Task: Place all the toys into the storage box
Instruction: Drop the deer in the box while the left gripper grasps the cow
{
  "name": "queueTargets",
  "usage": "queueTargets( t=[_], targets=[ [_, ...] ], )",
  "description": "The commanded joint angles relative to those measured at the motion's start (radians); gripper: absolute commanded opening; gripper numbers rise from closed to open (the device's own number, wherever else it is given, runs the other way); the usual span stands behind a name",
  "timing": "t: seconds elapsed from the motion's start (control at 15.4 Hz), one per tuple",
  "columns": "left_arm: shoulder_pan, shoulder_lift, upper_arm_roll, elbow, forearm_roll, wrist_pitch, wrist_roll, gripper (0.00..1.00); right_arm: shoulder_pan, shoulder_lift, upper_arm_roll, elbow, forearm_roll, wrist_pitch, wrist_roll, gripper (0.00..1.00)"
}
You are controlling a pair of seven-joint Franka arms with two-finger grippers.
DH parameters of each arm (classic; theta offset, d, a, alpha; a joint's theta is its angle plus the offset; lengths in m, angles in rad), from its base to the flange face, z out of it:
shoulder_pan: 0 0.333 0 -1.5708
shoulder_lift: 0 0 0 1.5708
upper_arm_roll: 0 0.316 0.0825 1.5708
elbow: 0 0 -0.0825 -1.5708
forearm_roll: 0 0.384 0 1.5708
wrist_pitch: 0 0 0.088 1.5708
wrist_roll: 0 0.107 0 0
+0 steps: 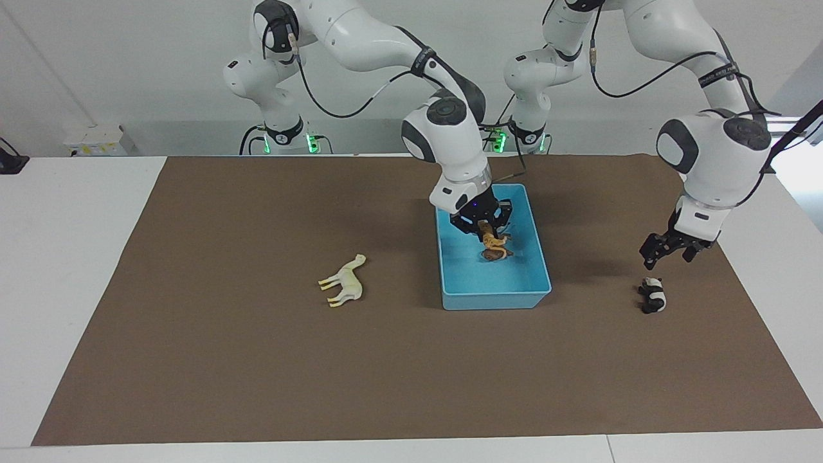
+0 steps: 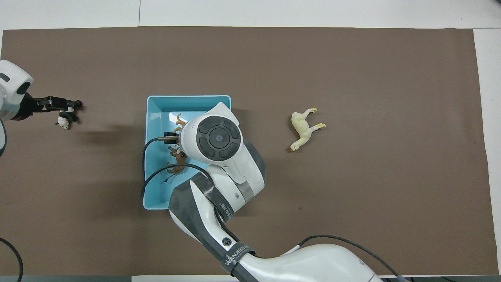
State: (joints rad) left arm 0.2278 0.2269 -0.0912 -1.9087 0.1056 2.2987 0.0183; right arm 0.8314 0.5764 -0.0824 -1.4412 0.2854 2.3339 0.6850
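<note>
Hanging over the box (image 1: 494, 296), the right end effector (image 1: 483, 226) has its fingers closed on the tiger (image 1: 494, 241), which dangles just above the box floor. In the overhead view the right arm's wrist covers most of this; only the tiger's legs (image 2: 179, 119) show past it, inside the box (image 2: 154, 117). The lion (image 1: 495, 255) lies on the box floor directly under the tiger, and from above it (image 2: 177, 158) sits near the middle of the box, beside the wall toward the left arm's end.

The box stands on the brown mat (image 1: 257, 386) that covers the surface, directly under the right arm's end.

The left end effector (image 1: 669, 247) hovers over the panda (image 1: 652, 295), apart from it in the facing view, with its fingers spread open and nothing between them. From above the left end effector (image 2: 64, 103) overlaps the panda (image 2: 64, 119). The panda lies on its side on the mat toward the left arm's end, well apart from the box.

The horse (image 1: 344, 283) lies on its side on the mat toward the right arm's end, well apart from the box and about as far from the robots as the box's outer wall. In the overhead view the horse (image 2: 304, 128) lies alone on the mat (image 2: 352, 215).
</note>
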Motion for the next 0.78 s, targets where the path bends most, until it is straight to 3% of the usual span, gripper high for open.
queueTargets(
  t=[0.0,0.26,0.52,0.71],
  targets=[
    [0.012,0.064,-0.013,0.000,0.025,0.042,0.020,1.00,-0.005,-0.004,-0.010,0.033,0.006,-0.075,0.095,1.00],
    [0.030,0.118,-0.012,0.003,0.029,0.096,0.075,1.00,-0.034,0.003,-0.023,0.171,-0.023,-0.293,0.204,1.00],
    [0.035,0.164,-0.012,-0.004,0.029,0.183,0.081,1.00,-0.070,-0.073,-0.118,0.174,-0.113,-0.389,0.156,1.00],
    [0.042,0.190,-0.010,-0.010,0.029,0.223,0.083,1.00,-0.118,-0.095,-0.135,0.115,-0.196,-0.415,-0.058,1.00]
  ],
)
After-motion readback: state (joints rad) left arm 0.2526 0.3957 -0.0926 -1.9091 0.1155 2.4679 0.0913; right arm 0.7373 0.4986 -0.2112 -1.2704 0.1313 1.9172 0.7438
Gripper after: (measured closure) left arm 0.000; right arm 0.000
